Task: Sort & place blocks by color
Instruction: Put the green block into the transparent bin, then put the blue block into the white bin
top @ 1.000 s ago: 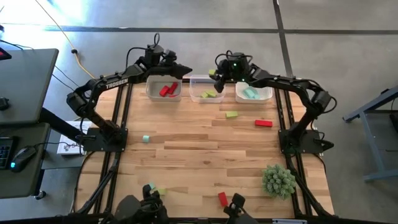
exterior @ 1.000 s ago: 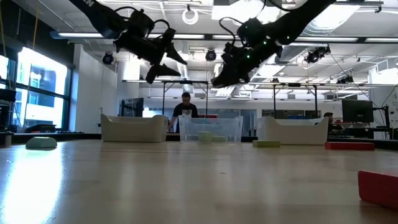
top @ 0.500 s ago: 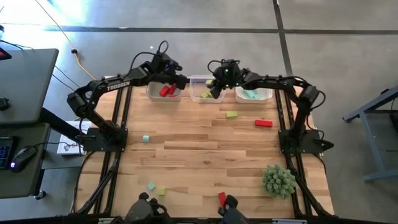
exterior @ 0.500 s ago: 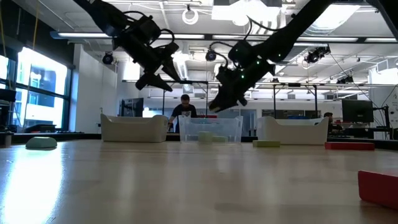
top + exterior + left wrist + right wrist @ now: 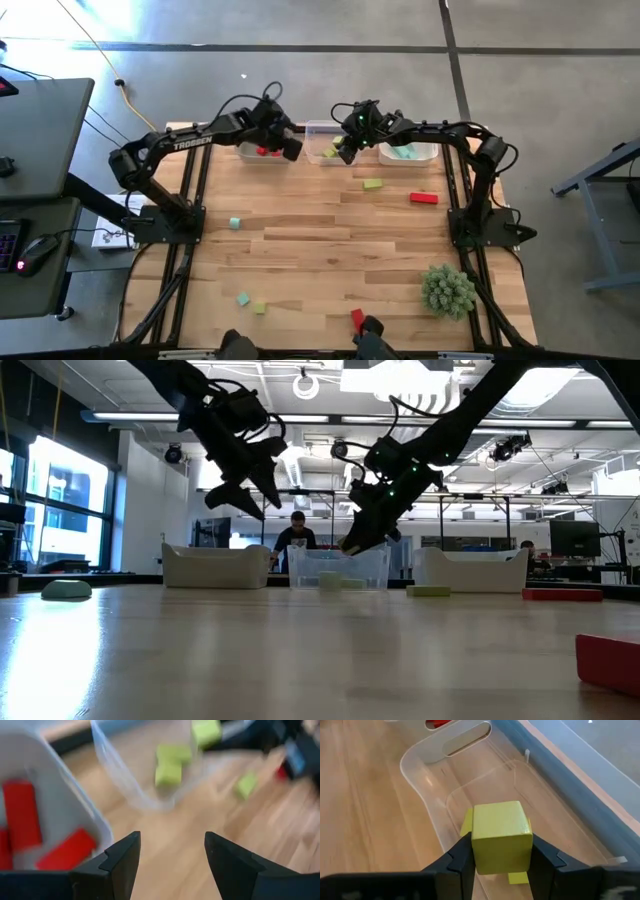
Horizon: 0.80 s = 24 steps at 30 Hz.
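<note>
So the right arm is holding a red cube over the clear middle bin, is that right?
Not quite: the cube pinched in the right gripper is yellow-green, not red, as the right wrist view shows. It does hang over the clear middle bin.

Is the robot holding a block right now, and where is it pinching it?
Yes. The right gripper pinches a yellow-green cube by its two opposite sides. The left gripper is open, holding nothing.

The yellow-green cube (image 5: 500,837) hides most of the blocks under it, and the red blocks (image 5: 22,815) look blurry.
</note>
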Available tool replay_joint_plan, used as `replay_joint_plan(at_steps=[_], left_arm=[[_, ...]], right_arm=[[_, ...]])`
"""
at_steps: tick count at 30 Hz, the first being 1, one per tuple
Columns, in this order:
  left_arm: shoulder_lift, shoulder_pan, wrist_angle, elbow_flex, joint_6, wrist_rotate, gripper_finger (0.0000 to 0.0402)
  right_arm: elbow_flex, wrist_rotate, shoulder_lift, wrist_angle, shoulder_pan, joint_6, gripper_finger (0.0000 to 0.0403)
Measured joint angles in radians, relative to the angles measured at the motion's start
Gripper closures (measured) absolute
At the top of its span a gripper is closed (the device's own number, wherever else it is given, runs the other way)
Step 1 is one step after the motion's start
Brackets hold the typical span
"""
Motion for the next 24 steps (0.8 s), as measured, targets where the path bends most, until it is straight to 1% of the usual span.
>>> replay_joint_plan(at_steps=[4, 8, 11, 18, 24], left_arm=[[0.0, -0.039, -0.135, 0.0, -0.025, -0.012, 0.019], [0.0, -0.086, -0.274, 0.0, -0.035, -0.079, 0.019], [0.0, -0.114, -0.371, 0.0, -0.047, -0.115, 0.019], [-0.015, -0.176, -0.549, 0.0, -0.114, -0.142, 0.019], [-0.068, -0.245, -0.673, -0.001, -0.166, -0.226, 0.019]], right_arm=[[0.0, 0.0, 0.0, 0.0, 0.0, -0.005, 0.0257], [0.0, 0.001, 0.0, 0.0, 0.0, -0.008, 0.0226], [0.0, 0.013, 0.0, 0.002, 0.0, -0.008, 0.0212], [0.0, 0.023, 0.0, 0.004, 0.0, -0.008, 0.0207], [0.065, 0.025, 0.0, -0.078, 0.009, -0.011, 0.0206]])
